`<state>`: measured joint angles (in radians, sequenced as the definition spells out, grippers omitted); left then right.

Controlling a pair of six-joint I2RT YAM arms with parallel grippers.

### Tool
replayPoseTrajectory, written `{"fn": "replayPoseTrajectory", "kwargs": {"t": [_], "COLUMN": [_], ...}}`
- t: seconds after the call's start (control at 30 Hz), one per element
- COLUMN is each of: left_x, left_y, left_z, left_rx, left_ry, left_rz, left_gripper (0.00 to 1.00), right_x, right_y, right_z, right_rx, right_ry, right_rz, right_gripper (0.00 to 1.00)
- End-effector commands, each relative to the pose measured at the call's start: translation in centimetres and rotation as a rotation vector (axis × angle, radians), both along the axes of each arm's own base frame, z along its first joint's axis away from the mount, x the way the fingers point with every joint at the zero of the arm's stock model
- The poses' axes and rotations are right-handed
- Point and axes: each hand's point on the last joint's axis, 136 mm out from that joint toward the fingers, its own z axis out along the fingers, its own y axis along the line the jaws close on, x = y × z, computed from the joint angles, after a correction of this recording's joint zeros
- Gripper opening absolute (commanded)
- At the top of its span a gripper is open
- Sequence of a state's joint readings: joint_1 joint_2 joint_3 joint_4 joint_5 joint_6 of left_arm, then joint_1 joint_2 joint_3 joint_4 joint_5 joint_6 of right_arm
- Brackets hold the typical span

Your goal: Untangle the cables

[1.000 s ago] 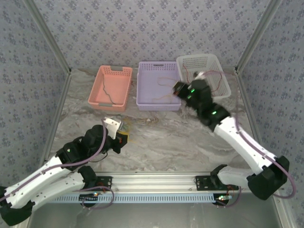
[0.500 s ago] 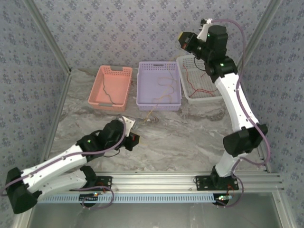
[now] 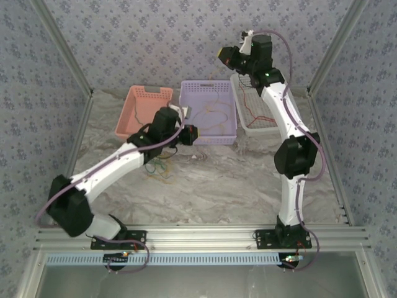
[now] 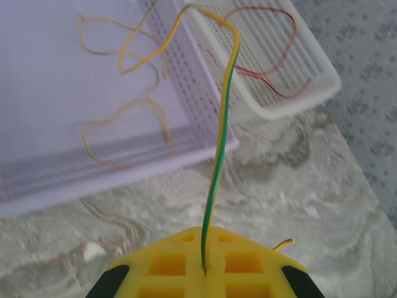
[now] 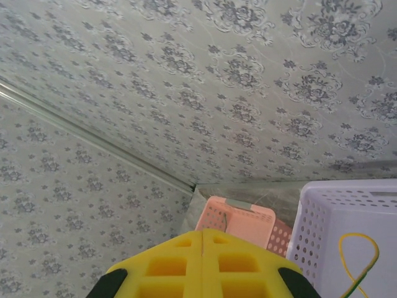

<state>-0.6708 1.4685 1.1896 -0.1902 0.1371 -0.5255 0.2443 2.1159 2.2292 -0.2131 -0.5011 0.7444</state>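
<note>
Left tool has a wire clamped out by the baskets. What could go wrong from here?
1. The left tool is shut on a thin green-and-yellow wire that runs nearly straight to the rims of the lilac plastic basket and white plastic basket; pulling on it may drag or tip one.
2. Its far part lies near the looped orange wire in the lilac basket and could snag it, tightening the tangle.

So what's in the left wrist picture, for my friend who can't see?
The yellow left gripper pinches a thin green-and-yellow cable that rises toward the baskets. Behind it, a lilac plastic basket holds a looping orange wire and a white basket holds a red wire.
</note>
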Motion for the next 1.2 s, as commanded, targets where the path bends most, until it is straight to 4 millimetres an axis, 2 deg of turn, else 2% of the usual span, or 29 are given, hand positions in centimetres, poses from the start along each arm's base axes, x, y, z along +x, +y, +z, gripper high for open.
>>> {"fn": "replayPoseTrajectory", "kwargs": {"t": [0.0,0.2,0.3,0.4,0.53,0.67,0.77,0.83,0.97,1.17], "left_x": [3.2,8.9,10.9,11.9,11.9,11.4,11.3,11.2,11.4,11.4], "left_y": [-0.5,0.0,-0.2,-0.4,-0.2,-0.2,0.1,0.2,0.5,0.6], "left_z": [0.5,-2.9,-4.4,-6.4,-9.1,-10.7,-11.4,-11.6,-11.2,-9.5], "left_rx": [-0.035,0.004,0.038,0.092,0.140,0.195,0.215,0.226,0.250,0.253], "left_ry": [0.001,0.044,0.068,0.109,0.159,0.180,0.201,0.205,0.197,0.171], "left_rz": [0.016,0.094,0.112,0.123,0.142,0.154,0.167,0.172,0.186,0.198], "left_gripper": [0.00,0.00,0.00,0.00,0.00,0.00,0.09,0.22,0.39,0.44], "right_x": [1.0,3.6,4.7,5.5,6.1,6.3,6.0,5.7,5.2,4.5], "right_y": [0.2,0.8,1.0,1.1,1.7,1.9,1.6,1.2,0.6,0.3], "right_z": [0.9,-3.1,-5.2,-7.7,-12.2,-16.1,-18.1,-19.0,-20.3,-20.3], "right_rx": [0.026,0.019,0.010,0.001,-0.051,-0.089,-0.128,-0.159,-0.209,-0.249], "right_ry": [-0.039,0.011,0.044,0.090,0.168,0.244,0.304,0.337,0.381,0.398], "right_rz": [0.015,0.009,0.000,-0.006,-0.020,-0.035,-0.059,-0.079,-0.114,-0.128], "right_gripper": [0.00,0.00,0.00,0.00,0.00,0.00,0.00,0.00,0.00,0.12]}}
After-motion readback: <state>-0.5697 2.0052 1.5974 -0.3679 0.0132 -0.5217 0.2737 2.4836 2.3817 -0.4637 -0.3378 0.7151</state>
